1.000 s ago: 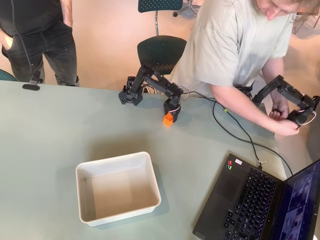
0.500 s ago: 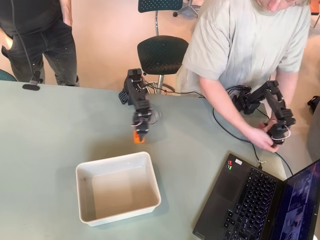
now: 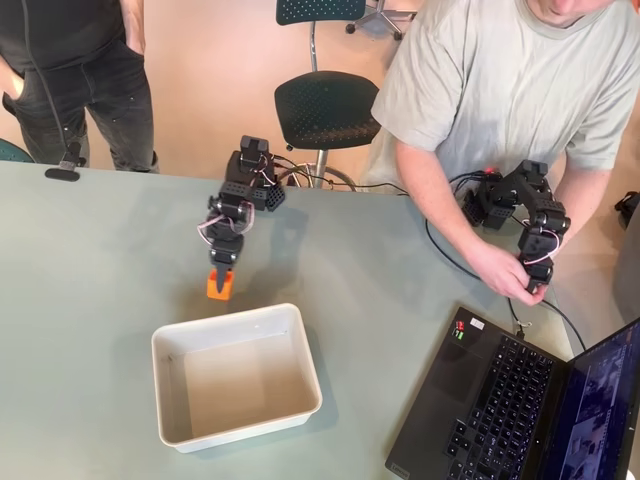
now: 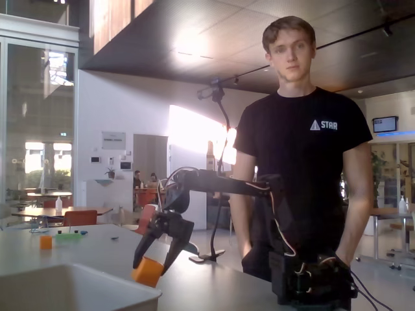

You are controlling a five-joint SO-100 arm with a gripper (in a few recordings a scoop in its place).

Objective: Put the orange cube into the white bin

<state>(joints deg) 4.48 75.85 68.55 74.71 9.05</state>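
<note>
Looking down in the overhead view: the white bin (image 3: pixel 236 375) sits on the grey-green table (image 3: pixel 90 270) toward its near edge, long sides slightly skewed to that edge. Its inside is bare white floor. In the fixed view the bin's rim (image 4: pixel 71 288) fills the lower left corner.

The black arm reaches from the table's far edge toward the bin. The gripper (image 3: pixel 219 283) points down, its two fingers clamped on the orange cube (image 3: pixel 219 286). In the fixed view the gripper (image 4: pixel 154 259) holds the cube (image 4: pixel 148 271) with the cube at about rim height, just outside the bin's far edge.

Open tabletop lies left of the bin and arm. A laptop (image 3: pixel 520 400) occupies the near right corner, a cable (image 3: pixel 470 270) trailing across the right side. One person in black stands behind the far edge.
</note>
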